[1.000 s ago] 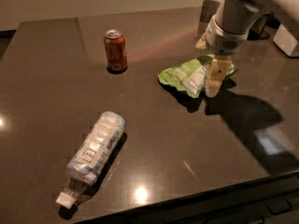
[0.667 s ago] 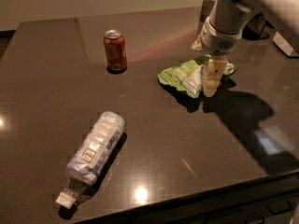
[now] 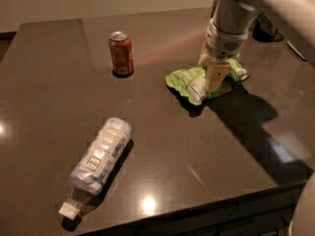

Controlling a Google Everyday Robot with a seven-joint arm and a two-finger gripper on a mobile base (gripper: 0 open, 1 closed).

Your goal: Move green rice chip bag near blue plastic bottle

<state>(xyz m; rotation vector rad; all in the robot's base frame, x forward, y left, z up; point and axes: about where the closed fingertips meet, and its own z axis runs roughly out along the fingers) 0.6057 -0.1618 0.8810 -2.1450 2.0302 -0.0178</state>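
The green rice chip bag (image 3: 189, 81) lies crumpled on the dark table, right of centre, with its white label panels facing up. My gripper (image 3: 210, 71) comes down from the upper right and sits right on the bag's middle, covering part of it. The blue plastic bottle (image 3: 101, 154) lies on its side at the front left, with its white cap toward the front edge. The bag and the bottle are well apart.
An orange-red soda can (image 3: 121, 53) stands upright at the back, left of the bag. A dark object (image 3: 268, 31) sits at the back right behind my arm. The table's front edge (image 3: 197, 208) runs close below the bottle's cap.
My gripper has shifted a little to the left over the bag. The bag, the bottle and the can have stayed where they were.
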